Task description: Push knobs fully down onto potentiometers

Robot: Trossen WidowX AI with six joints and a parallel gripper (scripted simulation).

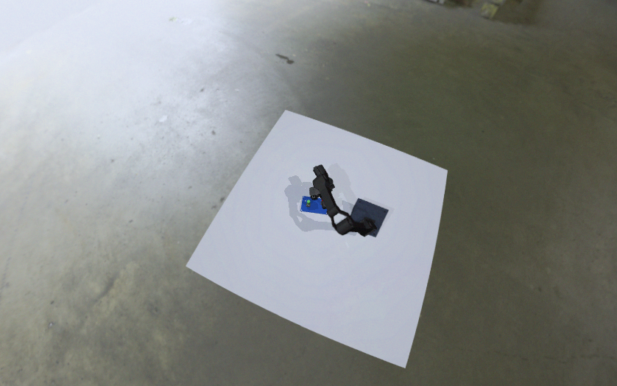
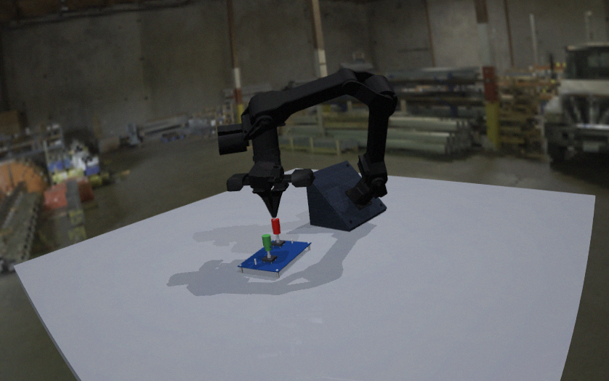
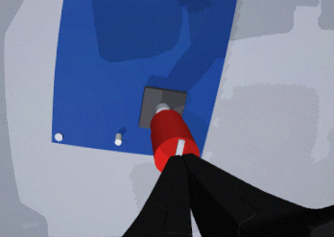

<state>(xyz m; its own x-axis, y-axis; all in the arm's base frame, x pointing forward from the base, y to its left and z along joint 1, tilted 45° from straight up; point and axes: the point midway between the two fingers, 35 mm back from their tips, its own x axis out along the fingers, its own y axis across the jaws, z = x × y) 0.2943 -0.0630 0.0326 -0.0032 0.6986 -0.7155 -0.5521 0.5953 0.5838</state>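
Observation:
The blue circuit board [image 1: 314, 209] [image 2: 259, 265] [image 3: 82, 82] stands on short legs. The red knob [image 2: 275, 226] [image 3: 171, 130] sits high on its shaft, with bare shaft showing above its dark potentiometer [image 2: 277, 243] [image 3: 149, 107]. The green knob [image 1: 308, 202] [image 2: 267, 242] is also high, with pale shaft showing above its potentiometer [image 2: 269, 259]. My gripper [image 2: 274, 217] [image 3: 181, 165] is shut and empty. Its tips are right at the top of the red knob, over its white mark; whether they touch it is hard to tell. The top view has the red knob mostly hidden by the arm.
Small white pins [image 2: 255, 261] [image 3: 118, 139] stand up from the board near the knobs. The dark wedge-shaped base [image 1: 368, 213] [image 2: 328, 198] carries the arm behind the board. The white table [image 1: 301, 287] [image 2: 392, 307] lies under everything.

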